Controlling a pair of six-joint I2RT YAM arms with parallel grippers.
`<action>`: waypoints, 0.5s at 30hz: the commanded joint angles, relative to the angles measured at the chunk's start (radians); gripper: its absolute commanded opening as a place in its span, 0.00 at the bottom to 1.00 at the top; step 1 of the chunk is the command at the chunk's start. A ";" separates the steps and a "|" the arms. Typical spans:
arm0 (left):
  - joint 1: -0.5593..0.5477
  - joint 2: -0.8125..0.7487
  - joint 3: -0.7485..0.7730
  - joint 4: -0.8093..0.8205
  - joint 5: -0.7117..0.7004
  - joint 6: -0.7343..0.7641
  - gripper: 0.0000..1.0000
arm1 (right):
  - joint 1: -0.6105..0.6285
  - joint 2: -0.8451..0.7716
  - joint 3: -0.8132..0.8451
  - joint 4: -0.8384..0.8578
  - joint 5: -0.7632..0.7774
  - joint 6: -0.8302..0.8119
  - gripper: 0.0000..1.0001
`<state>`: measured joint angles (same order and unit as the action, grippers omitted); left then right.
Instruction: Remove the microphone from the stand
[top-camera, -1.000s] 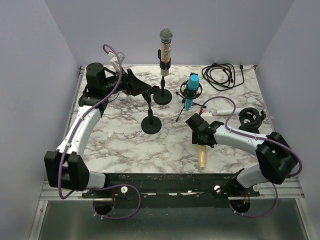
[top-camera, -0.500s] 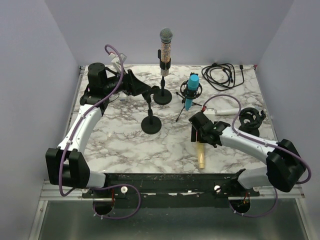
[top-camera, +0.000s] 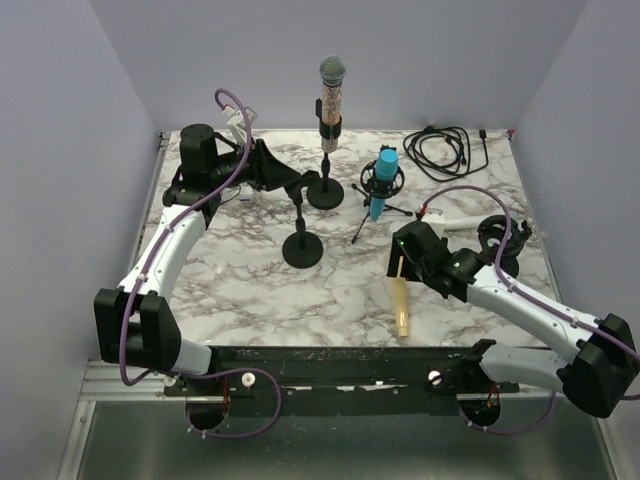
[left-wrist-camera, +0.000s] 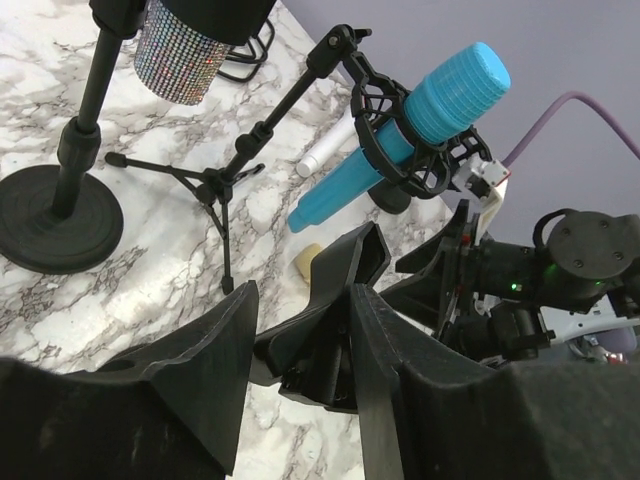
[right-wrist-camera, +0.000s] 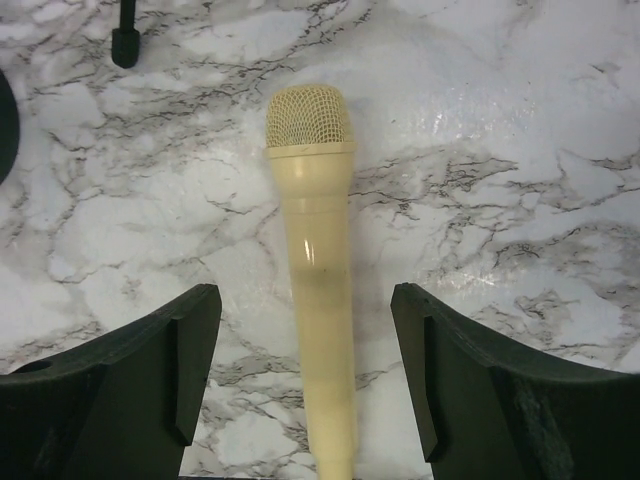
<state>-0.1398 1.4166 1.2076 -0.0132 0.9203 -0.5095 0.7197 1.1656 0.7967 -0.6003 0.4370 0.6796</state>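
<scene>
In the lower centre of the top view, a cream plastic microphone is seen lying flat on the veined marble tabletop, apart from the stands, with its long axis set almost straight up and down the frame. In the right wrist view its rounded mesh head is pointed at the top edge, and its smooth, slightly tapered body is carried down to the bottom edge. The right gripper is held spread over it, one matte black finger on each side, with gaps showing between. At the upper left, the left gripper is set closely around the black U-shaped clip of a short round-based stand. Whether the clip is actually pinched cannot be told.
</scene>
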 joint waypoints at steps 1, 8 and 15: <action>-0.017 0.027 0.001 -0.117 -0.052 0.089 0.40 | -0.005 -0.071 0.020 -0.010 -0.027 -0.018 0.77; -0.044 0.032 -0.043 -0.206 -0.130 0.178 0.34 | -0.005 -0.122 0.048 -0.029 0.014 -0.039 0.77; -0.077 0.027 -0.086 -0.255 -0.237 0.209 0.30 | -0.005 -0.138 0.066 -0.033 0.026 -0.064 0.78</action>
<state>-0.1860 1.4113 1.1992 -0.0654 0.8398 -0.3935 0.7197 1.0443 0.8288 -0.6094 0.4305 0.6411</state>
